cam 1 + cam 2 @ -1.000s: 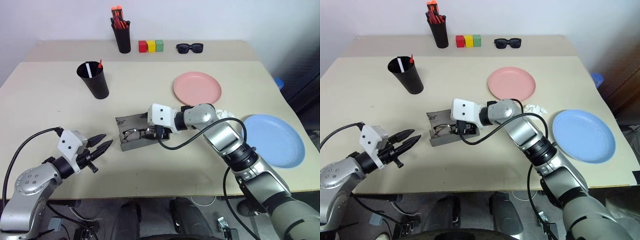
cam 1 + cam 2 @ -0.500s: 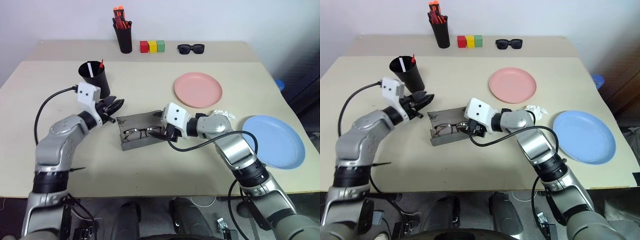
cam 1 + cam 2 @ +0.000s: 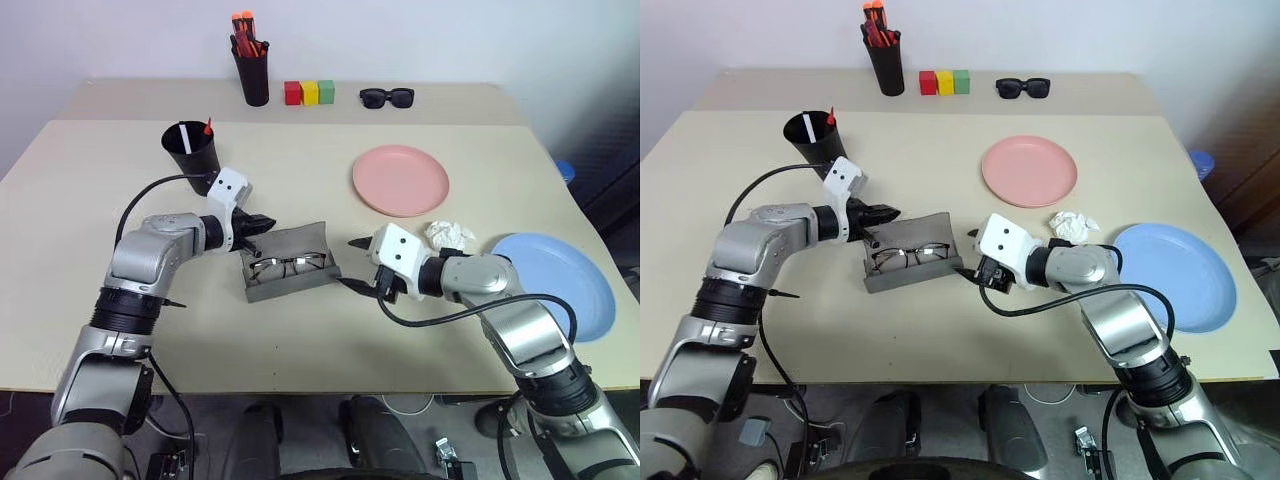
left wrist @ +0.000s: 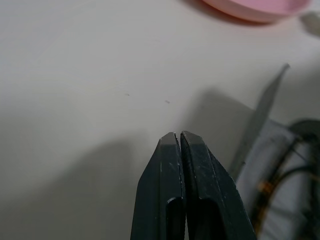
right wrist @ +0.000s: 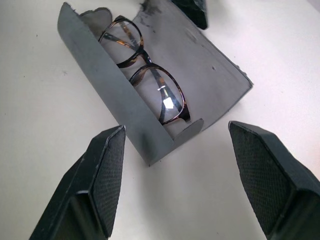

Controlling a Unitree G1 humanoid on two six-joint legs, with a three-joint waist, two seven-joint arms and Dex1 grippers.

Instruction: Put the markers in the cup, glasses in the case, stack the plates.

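The wire-framed glasses (image 3: 288, 266) lie inside the grey case (image 3: 262, 283), which sits open mid-table. My left gripper (image 3: 263, 222) is shut with nothing in it, its tips at the case's far left corner. My right gripper (image 3: 354, 264) is open just off the case's right end, the fingers (image 5: 107, 165) apart on either side of that end without touching. The black cup (image 3: 192, 157) at the back left holds the white marker (image 3: 186, 137) and the red marker (image 3: 206, 127). The pink plate (image 3: 400, 180) and the blue plate (image 3: 556, 286) lie apart on the right.
A crumpled white tissue (image 3: 448, 236) lies between the two plates. Along the back stand a black pen holder (image 3: 252, 75) with orange-capped pens, three coloured blocks (image 3: 307, 93) and black sunglasses (image 3: 386, 97). The table's near edge runs below both arms.
My left arm swung from the near left up to the case's far left corner, its fingers closing. The right gripper drew back to the right off the case, leaving the glasses inside.
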